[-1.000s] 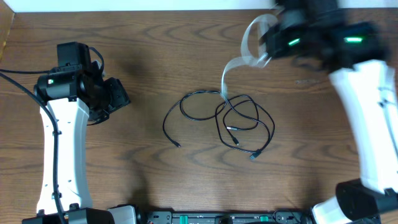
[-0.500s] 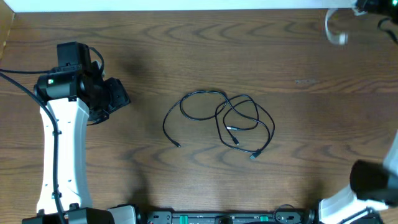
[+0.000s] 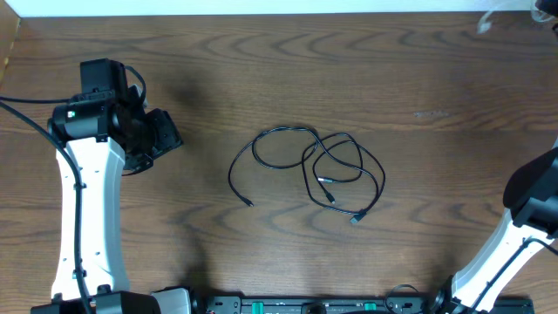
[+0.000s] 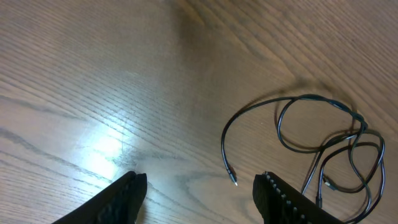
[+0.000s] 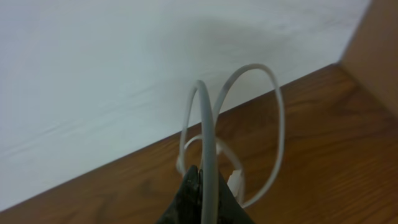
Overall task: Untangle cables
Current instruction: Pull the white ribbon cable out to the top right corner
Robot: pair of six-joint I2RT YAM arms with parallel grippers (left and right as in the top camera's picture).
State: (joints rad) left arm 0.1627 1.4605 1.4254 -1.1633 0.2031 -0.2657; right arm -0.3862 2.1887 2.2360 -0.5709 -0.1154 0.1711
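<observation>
The black cable (image 3: 316, 150) lies alone in the middle of the wooden table (image 3: 261, 70). It is a thin cord, sprawled wider than deep, with its long axis running roughly 9 to 3 o'clock in the overhead view. One big open loop sits on the 9 o'clock side and a knot of smaller loops crossing one another on the 3 o'clock side. A small plug tips the loose tail at about 7 o'clock.

The left gripper (image 3: 164, 135) is the nearer one. Its jaws stand apart with nothing between them, and the cable lies at about 4 o'clock from it, well apart. Through its wrist camera, the tail's plug points toward the gap from 1 o'clock.

The right gripper (image 5: 200, 185) is away at the table's far 1 o'clock corner, jaws pinched on the white cable (image 5: 207, 137), which arches above it in pale loops. I'd judge the remaining crossings are the left arm's to work.
</observation>
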